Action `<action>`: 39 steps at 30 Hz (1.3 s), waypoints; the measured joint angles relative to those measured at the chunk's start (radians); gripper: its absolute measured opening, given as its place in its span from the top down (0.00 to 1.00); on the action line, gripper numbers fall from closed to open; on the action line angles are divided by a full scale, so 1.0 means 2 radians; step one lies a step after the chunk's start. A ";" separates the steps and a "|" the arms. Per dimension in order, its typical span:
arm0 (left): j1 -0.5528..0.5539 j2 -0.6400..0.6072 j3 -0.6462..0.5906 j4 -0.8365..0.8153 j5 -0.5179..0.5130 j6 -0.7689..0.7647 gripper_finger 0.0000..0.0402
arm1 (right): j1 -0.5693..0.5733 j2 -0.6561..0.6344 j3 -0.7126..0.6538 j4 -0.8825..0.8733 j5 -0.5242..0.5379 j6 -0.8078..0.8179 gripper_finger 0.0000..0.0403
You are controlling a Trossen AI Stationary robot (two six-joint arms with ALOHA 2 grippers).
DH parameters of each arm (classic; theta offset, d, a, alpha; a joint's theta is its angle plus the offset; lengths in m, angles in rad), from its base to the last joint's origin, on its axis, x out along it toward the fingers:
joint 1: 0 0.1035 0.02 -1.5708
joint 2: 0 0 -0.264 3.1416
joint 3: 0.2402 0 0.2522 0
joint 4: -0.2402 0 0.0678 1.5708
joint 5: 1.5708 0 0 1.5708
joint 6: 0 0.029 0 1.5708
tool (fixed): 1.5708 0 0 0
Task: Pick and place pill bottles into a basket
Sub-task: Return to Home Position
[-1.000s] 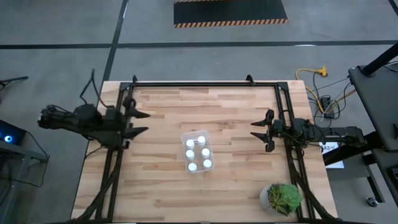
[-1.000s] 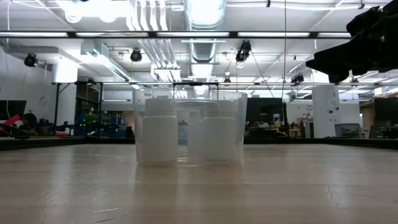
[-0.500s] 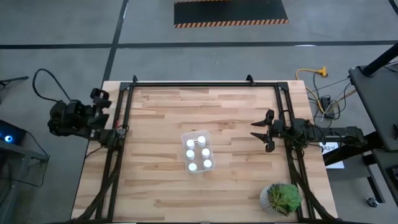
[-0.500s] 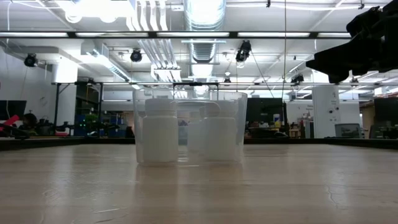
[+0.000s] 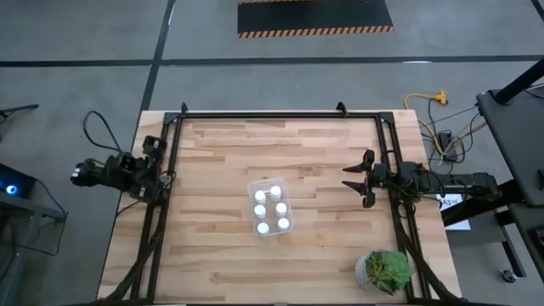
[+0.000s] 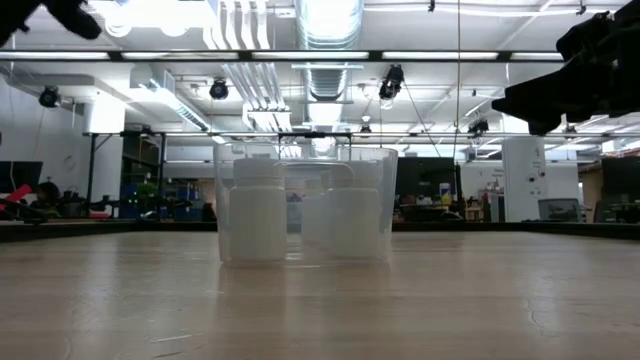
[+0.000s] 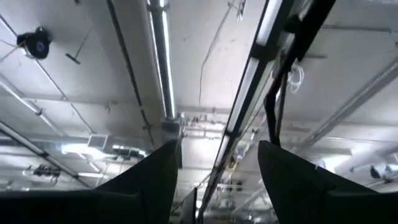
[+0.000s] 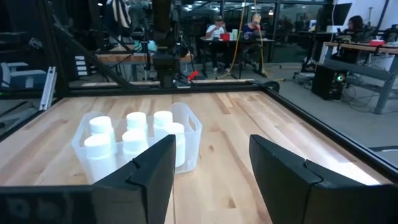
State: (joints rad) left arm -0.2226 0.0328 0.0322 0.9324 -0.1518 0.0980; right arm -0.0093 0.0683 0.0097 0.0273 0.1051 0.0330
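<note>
Pill bottles (image 5: 280,206), all six, stand upright inside the clear basket (image 5: 253,184), in two rows of three with caps up. That basket sits near the middle of the wooden surface (image 5: 221,153), its long axis running far to near with a slight tilt. The right end effector (image 5: 344,176) is the nearer one: it hovers just inside the right edge, fingers spread and empty, and the basket lies to its left and a little nearer. The left end effector (image 7: 219,149) is over the left edge, well apart from the basket, aimed at the ceiling, fingers parted around nothing. By this showing no bottle is left outside the basket.
</note>
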 joint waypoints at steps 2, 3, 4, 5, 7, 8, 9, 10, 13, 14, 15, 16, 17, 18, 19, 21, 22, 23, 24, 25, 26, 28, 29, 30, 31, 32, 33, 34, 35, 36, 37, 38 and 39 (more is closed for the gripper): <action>0.000 0.000 -0.009 0.013 0.010 0.011 0.49 | 0.000 0.000 0.000 -0.001 0.000 0.000 0.52; 0.000 0.002 -0.004 -0.017 0.018 0.020 0.49 | 0.000 0.000 0.000 -0.001 0.000 0.000 0.52; 0.000 0.005 0.001 -0.042 0.020 0.022 0.49 | 0.000 0.000 0.000 0.000 0.000 0.000 0.52; 0.000 0.007 -0.001 -0.061 0.021 0.024 0.49 | 0.000 0.000 0.000 0.000 -0.001 0.000 0.52; 0.000 0.010 -0.001 -0.092 0.021 0.021 0.49 | 0.000 0.000 0.000 0.001 0.001 0.000 0.52; 0.000 0.010 -0.002 -0.104 0.021 0.018 0.49 | 0.000 -0.001 0.000 0.000 0.001 0.000 0.52; 0.000 0.009 -0.004 -0.116 0.021 0.013 0.49 | 0.000 0.000 0.000 0.000 0.001 0.000 0.52; 0.000 0.009 -0.005 -0.129 0.021 0.007 0.49 | 0.000 0.000 0.000 0.000 0.000 0.000 0.52; 0.000 0.008 -0.012 -0.167 0.021 0.007 0.49 | 0.000 0.000 0.000 0.000 0.000 0.000 0.52; 0.000 0.007 -0.012 -0.183 0.021 0.007 0.49 | 0.000 0.000 0.000 0.000 0.000 0.000 0.52; 0.000 0.006 -0.012 -0.203 0.021 0.007 0.49 | 0.000 0.000 0.000 0.000 0.000 0.000 0.52; 0.000 0.006 -0.012 -0.224 0.021 0.007 0.49 | 0.000 0.000 0.000 0.000 0.000 0.000 0.52; 0.000 0.006 -0.012 -0.249 0.021 0.006 0.49 | 0.000 0.000 0.000 0.000 0.000 0.000 0.52; 0.000 0.006 -0.012 -0.267 0.021 0.006 0.49 | 0.000 0.000 0.000 -0.001 0.000 0.000 0.52; 0.000 0.006 -0.012 -0.283 0.021 0.006 0.49 | 0.000 0.000 0.000 0.000 0.000 0.000 0.52; 0.000 0.006 -0.012 -0.319 0.021 0.007 0.49 | 0.000 0.000 0.000 -0.001 0.000 0.000 0.52; 0.000 0.006 -0.012 -0.338 0.021 0.007 0.49 | 0.000 0.000 0.000 -0.001 0.000 0.000 0.52; 0.000 0.006 -0.012 -0.356 0.021 0.007 0.49 | 0.000 0.000 0.000 -0.001 0.000 0.000 0.52; 0.000 0.006 -0.012 -0.371 0.021 0.007 0.49 | 0.000 0.000 0.000 -0.001 0.000 0.000 0.52; 0.000 0.007 -0.012 -0.388 0.021 0.007 0.49 | 0.000 0.000 0.000 -0.001 0.000 0.000 0.52; 0.000 0.007 -0.012 -0.406 0.021 0.007 0.49 | 0.000 0.000 0.000 -0.001 0.000 0.000 0.52; 0.000 0.007 -0.012 -0.435 0.021 0.007 0.49 | 0.000 0.000 0.000 -0.001 0.000 0.000 0.52; 0.000 0.007 -0.012 -0.446 0.021 0.006 0.49 | 0.000 0.000 0.000 -0.001 0.000 0.000 0.52; 0.000 0.007 -0.012 -0.449 0.023 0.006 0.49 | 0.000 0.000 0.000 -0.001 0.000 0.000 0.52; 0.000 0.009 -0.012 -0.448 0.024 0.007 0.49 | 0.000 0.000 0.000 -0.001 0.000 0.000 0.52; 0.000 0.012 -0.012 -0.449 0.023 0.007 0.49 | 0.000 0.000 0.000 0.000 0.000 0.000 0.52; 0.000 0.014 -0.012 -0.449 0.024 0.007 0.49 | 0.000 0.000 0.000 -0.001 0.000 0.000 0.52; 0.000 0.017 -0.012 -0.450 0.024 0.007 0.49 | 0.000 0.000 0.000 -0.001 0.000 0.000 0.52; 0.000 0.019 -0.012 -0.450 0.023 0.007 0.49 | 0.000 0.000 0.000 -0.001 0.000 0.000 0.52; 0.000 0.021 -0.012 -0.450 0.023 0.007 0.49 | 0.000 0.000 0.000 -0.001 0.000 0.000 0.52; 0.000 0.023 -0.012 -0.450 0.023 0.007 0.49 | 0.000 0.000 0.000 -0.001 0.000 0.000 0.52; 0.000 0.024 -0.012 -0.450 0.023 0.007 0.49 | 0.000 0.000 0.000 -0.001 0.000 0.000 0.52; 0.000 0.026 -0.012 -0.449 0.023 0.007 0.49 | 0.000 0.000 0.000 -0.001 0.000 0.000 0.52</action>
State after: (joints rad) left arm -0.2226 0.0846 0.0082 0.0338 -0.1055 0.1112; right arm -0.0093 0.0677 0.0097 0.0261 0.1051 0.0333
